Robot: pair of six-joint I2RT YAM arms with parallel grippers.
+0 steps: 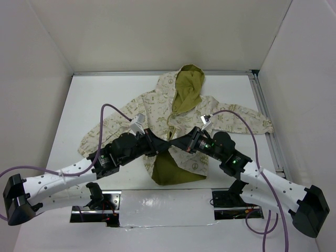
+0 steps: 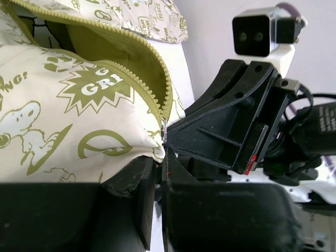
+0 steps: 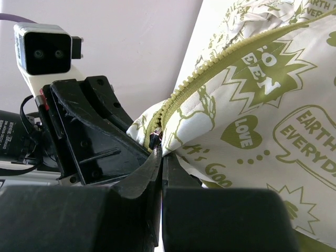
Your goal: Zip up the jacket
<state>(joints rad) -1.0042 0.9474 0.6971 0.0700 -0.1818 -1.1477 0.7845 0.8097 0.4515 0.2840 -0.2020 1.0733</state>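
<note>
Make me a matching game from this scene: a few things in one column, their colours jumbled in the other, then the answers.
Things:
1. hood lining
2. cable
3. left hand
4. table

Colours:
A. black
B. white
C. olive green
D. purple

Pairs: 1-C, 2-D, 3-A, 4-B
</note>
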